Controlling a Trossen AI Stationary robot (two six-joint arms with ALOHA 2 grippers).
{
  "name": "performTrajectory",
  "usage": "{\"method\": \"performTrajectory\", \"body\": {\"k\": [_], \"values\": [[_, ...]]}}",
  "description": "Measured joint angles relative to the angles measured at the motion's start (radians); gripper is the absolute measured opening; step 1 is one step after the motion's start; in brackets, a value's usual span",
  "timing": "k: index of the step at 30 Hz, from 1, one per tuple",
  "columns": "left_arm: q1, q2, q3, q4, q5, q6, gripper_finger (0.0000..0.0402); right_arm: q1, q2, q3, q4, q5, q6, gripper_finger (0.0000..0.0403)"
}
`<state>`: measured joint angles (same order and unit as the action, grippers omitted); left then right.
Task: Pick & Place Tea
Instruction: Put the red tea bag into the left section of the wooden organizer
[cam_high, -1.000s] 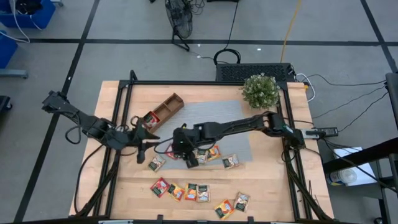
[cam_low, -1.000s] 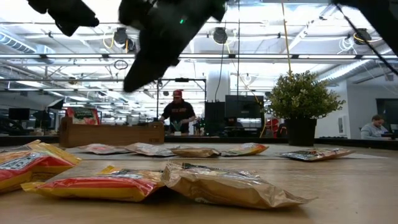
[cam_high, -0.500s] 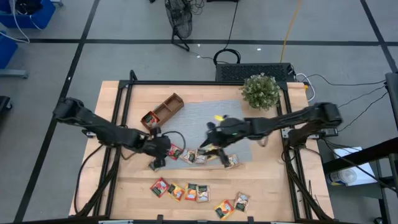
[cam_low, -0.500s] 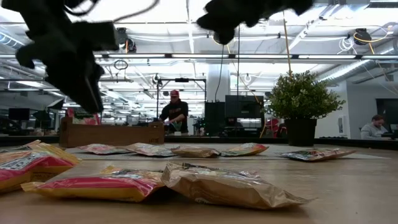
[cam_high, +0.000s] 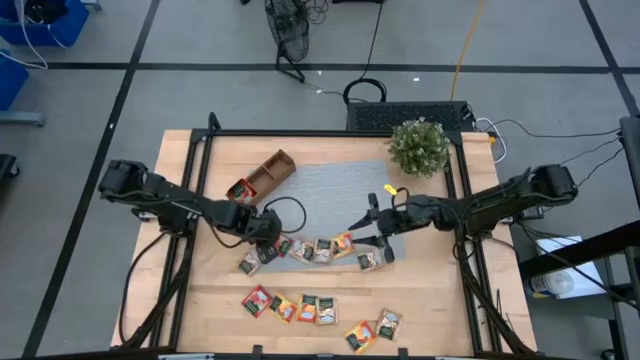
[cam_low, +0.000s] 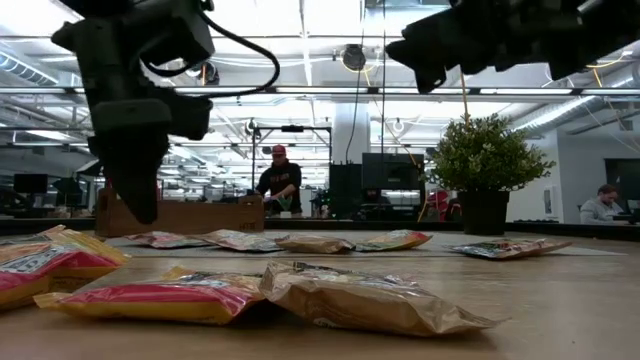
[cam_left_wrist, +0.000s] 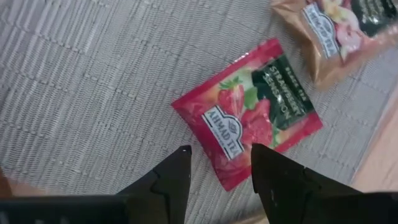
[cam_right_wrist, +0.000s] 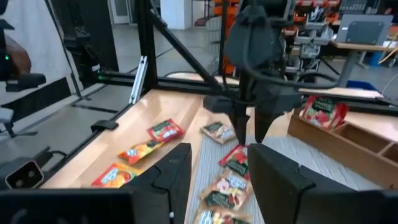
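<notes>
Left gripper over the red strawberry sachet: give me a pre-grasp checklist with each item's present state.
1. Left gripper open, empty: ok.
2. Red strawberry tea sachet lies flat on the grey woven mat: ok.
3. Sachet apart from the neighbouring brown sachet: ok.
4. Gripper above the sachet's edge, not its middle: not ok.
5. Right gripper away from the target: ok.
6. Brown wooden compartment tray has free compartments: ok.

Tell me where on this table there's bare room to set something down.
The grey mat's far half, between the wooden tray and the plant, is bare. So is the wood strip between the two sachet rows. Crowded: the mat's near edge, where sachets line up under the left gripper and right gripper.
</notes>
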<state>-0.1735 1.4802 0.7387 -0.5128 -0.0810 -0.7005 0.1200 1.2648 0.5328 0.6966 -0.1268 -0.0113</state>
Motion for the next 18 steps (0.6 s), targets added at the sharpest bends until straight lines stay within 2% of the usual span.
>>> {"method": "performTrajectory", "body": {"k": [9,18], "values": [[0.042,0.034,0.000,0.078,0.058,-0.014,0.0171,0.001,0.001,-0.008,-0.022,-0.018,0.000,0.0141],[0.063,0.134,0.006,0.112,0.121,-0.021,0.0170,0.000,0.001,-0.008,-0.029,-0.031,0.007,0.0138]]}}
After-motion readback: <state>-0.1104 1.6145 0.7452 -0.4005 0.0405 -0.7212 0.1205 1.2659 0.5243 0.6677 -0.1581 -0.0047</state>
